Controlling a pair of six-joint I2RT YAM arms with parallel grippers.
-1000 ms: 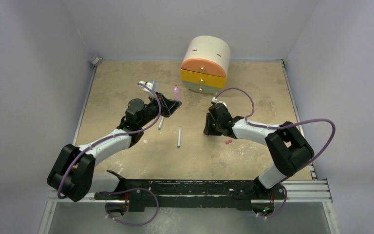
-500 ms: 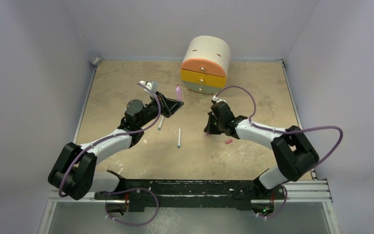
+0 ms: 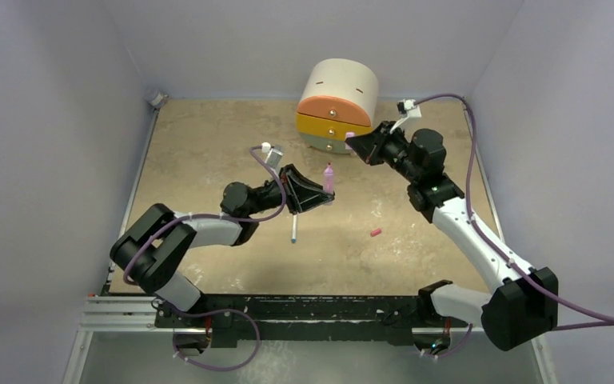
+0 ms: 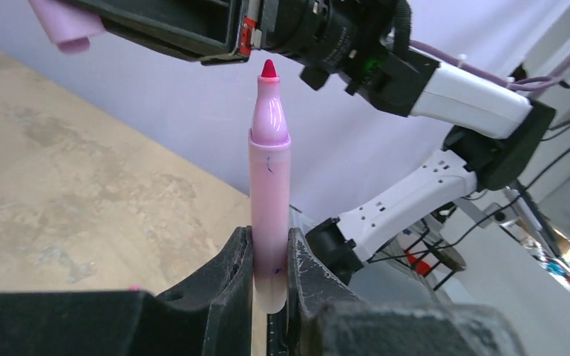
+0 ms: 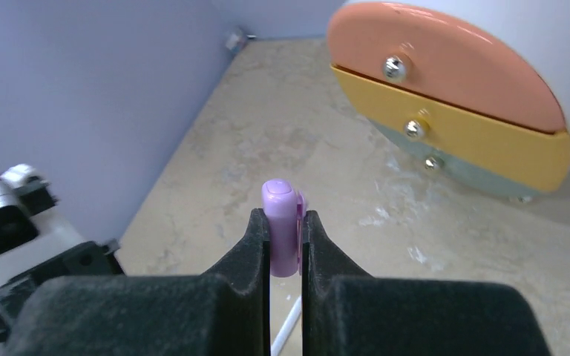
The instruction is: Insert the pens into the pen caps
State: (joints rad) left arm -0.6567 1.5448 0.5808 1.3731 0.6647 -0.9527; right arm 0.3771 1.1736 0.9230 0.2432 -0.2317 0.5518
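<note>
We see our left gripper clamped on the pink pen, the right gripper clamped on the purple cap, and the drawer unit with its drawers closed.

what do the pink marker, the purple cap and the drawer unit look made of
The pink marker: likely glossy plastic, light glints on its tapered nose; red tip looks like felt. The purple cap: probably smooth plastic, soft sheen. The drawer unit: matte fronts, wood or plastic unclear; knobs look like shiny metal.
</note>
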